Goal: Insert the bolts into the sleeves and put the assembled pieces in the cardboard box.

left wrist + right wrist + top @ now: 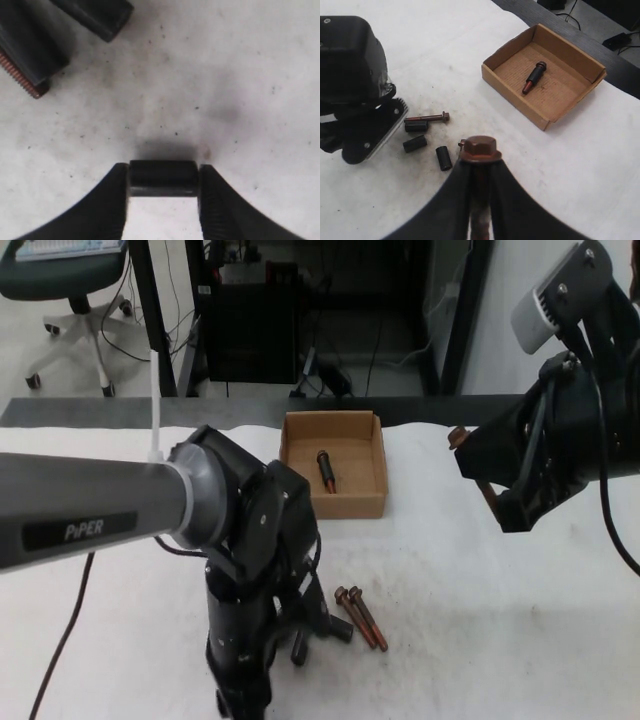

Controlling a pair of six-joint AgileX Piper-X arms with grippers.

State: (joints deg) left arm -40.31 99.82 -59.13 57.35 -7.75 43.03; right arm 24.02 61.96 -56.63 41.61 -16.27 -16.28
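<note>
We have the left pincer [163, 187] closed on a black sleeve [162, 176] low over the tabletop [225, 75], well apart from the cardboard box [516, 97]. The right pincer [479, 167] is clamped on a bolt [479, 149] raised to one side of the box, which we judge leaves the two parts ready to be mated. The box holds one assembled piece [534, 76], while spare sleeves [415, 144] and two more bolts lie outside it, well apart from the box.
</note>
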